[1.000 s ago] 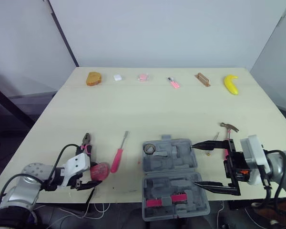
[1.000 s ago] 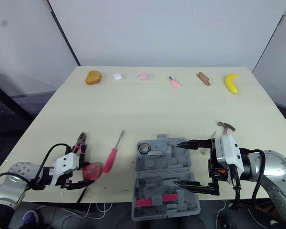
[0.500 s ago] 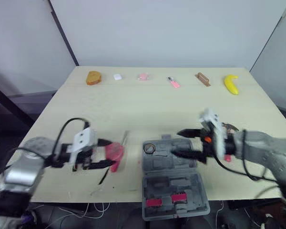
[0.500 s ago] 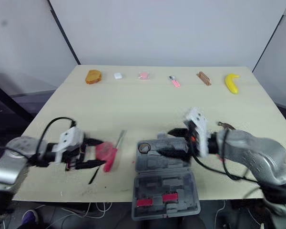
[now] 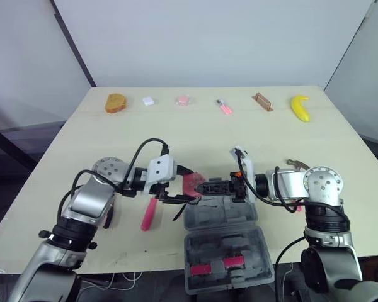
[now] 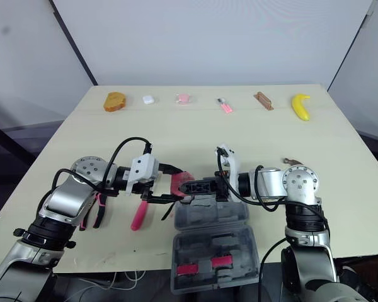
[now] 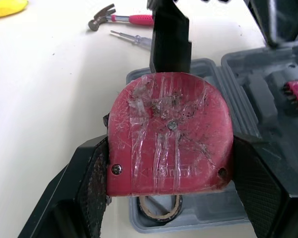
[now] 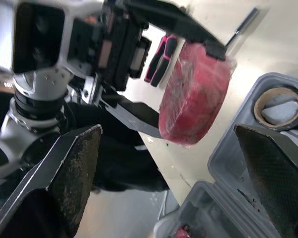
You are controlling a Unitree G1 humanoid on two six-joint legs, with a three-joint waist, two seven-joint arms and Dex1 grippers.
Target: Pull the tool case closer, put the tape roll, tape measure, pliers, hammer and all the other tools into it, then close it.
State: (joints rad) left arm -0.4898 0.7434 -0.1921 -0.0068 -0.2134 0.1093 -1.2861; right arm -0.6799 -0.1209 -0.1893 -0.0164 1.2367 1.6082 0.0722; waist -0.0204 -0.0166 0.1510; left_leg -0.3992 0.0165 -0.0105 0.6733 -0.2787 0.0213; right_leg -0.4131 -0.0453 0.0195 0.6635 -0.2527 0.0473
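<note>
Fingers (image 7: 92,188) of the left gripper (image 6: 176,184) clamp the red tape measure (image 7: 170,134), one on either side of its body, and hold it off the table. Directly opposite, the right gripper (image 5: 205,187) points at the same tape measure with its jaws spread wide and nothing between them. Its tips are just beside the red body; whether they touch it cannot be told.

Under both grippers lies the open grey tool case (image 5: 239,217). The held tape measure hangs over the case's corner on the left gripper's side. In that corner's pocket sits the tape roll (image 8: 280,105), close to the tape measure. The case's other half lies towards the robot from the grippers and carries a row of pink bits (image 5: 217,267).

Just outside the left gripper, on the table beside the case, is a pink-handled screwdriver (image 5: 148,215). Further out, beside the left arm, lie the pliers (image 6: 94,211). Beyond the right gripper's wrist, off the case's other side, lies the hammer (image 7: 114,19), with a small screwdriver (image 7: 131,38) next to it.

Well apart from both grippers, along the table's far edge, a banana (image 5: 300,107) and several small items stand in a row.
</note>
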